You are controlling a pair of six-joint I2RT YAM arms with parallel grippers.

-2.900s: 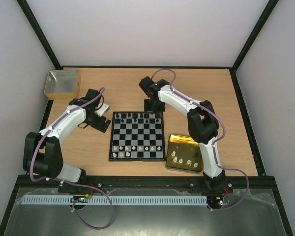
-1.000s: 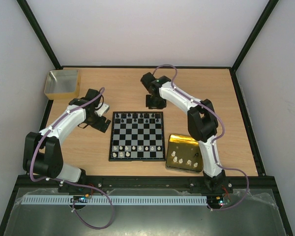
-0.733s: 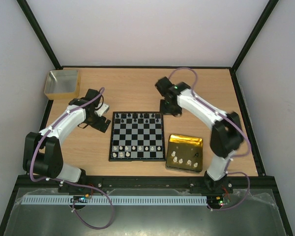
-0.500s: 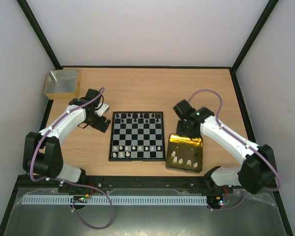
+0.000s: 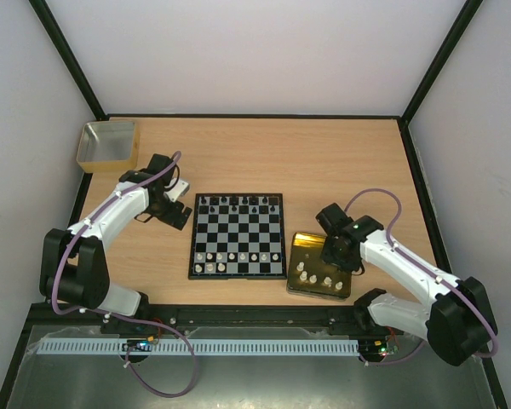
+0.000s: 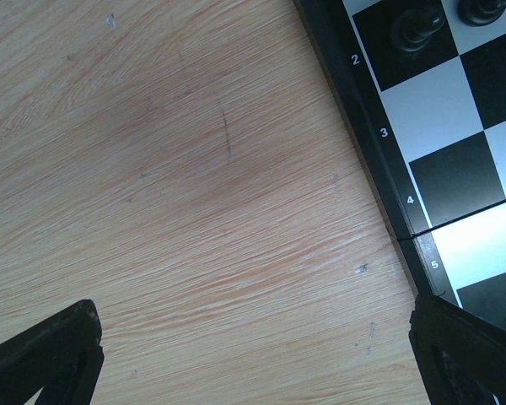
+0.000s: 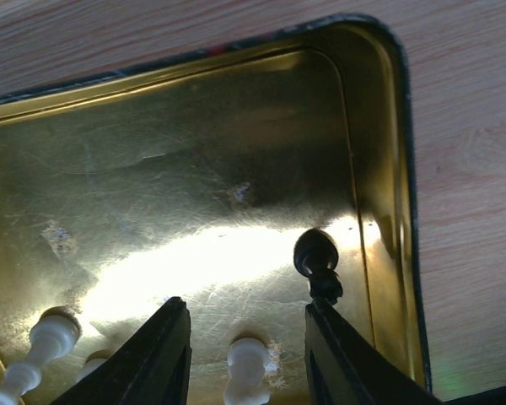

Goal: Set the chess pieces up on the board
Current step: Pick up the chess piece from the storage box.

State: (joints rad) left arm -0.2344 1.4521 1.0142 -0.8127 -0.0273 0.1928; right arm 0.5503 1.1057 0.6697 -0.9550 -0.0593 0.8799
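The wooden table [image 5: 238,153] carries everything. The right arm [image 5: 409,268] is bent low over the near right part, and the left arm [image 5: 111,213] reaches to the left side of the board [image 5: 237,235]. The board lies flat in the middle of the table. Just beside its right edge lies the gold tray [image 5: 311,249], and a yellowish box [image 5: 108,159] stands in the far left corner, well apart from both.

The left gripper [image 6: 253,363] hangs over bare wood near the board's numbered border, with its fingers spread wide and nothing between them. The right gripper [image 7: 244,354] is over the gold tray, its fingers [image 7: 156,354] also apart and closed on nothing.

Black pieces [image 5: 238,203] stand along the far side of the board. White pieces [image 5: 238,256] stand along its near side. More white pieces [image 5: 313,278] stand in the near part of the tray. One black piece [image 7: 318,261], perhaps a pawn, stands in the tray close to one finger of the right gripper. I cannot tell if they touch.
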